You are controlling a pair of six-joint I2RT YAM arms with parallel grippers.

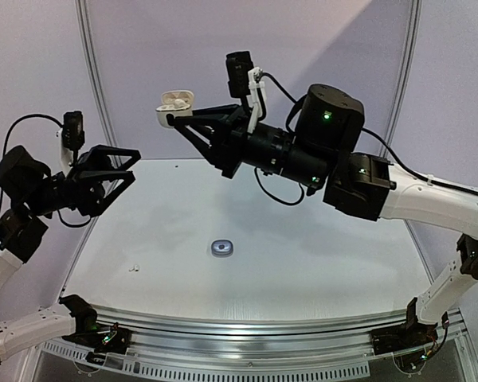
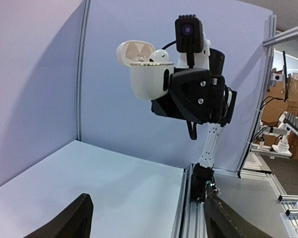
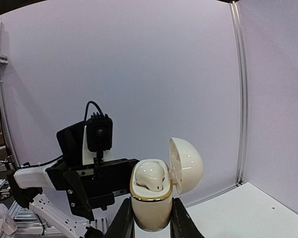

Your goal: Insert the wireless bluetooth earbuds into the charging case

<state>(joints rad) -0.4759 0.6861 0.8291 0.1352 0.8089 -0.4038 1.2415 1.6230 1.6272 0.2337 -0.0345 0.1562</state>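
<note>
My right tool (image 1: 175,119) pinches the open case (image 3: 150,201), bud (image 3: 150,176) perched inside; left tool (image 1: 135,165) spread, empty, left of case. I'd keep it level and fetch the other bud from the table.

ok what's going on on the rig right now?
The right gripper holds a white charging case up in the air, lid open, one white earbud seated inside. The left gripper is open and empty, facing it. A small dark grey object and a tiny white bit lie on the table.
</note>
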